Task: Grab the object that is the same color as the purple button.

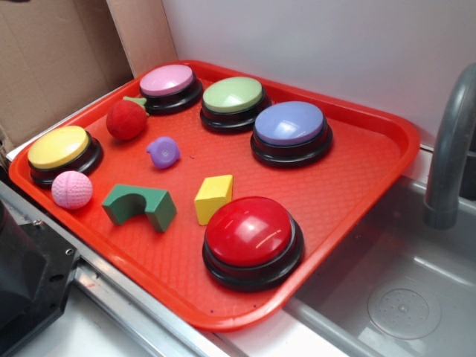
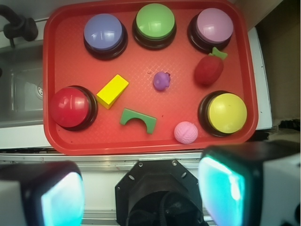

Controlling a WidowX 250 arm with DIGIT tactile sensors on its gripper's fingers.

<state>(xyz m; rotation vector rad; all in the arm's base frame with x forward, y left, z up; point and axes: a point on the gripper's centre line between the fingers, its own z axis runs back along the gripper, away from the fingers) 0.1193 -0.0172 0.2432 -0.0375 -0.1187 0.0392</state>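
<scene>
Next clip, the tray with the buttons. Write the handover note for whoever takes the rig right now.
Gripper: open, empty, held back above the tray's near edge.
Purple toy: loose mid-tray, between the strawberry and the yellow block, touching neither.
Purple button: back row, at one end, beside the green button.
Done: nothing grasped.
Left: reach in, close on the purple toy, lift.

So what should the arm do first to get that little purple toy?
Probably travel out over the red tray until the open gripper hangs above the small purple toy. The wrist view shows the jaws wide apart, off the tray's near edge, with the toy mid-tray beside the strawberry, matching the purple button.
</scene>
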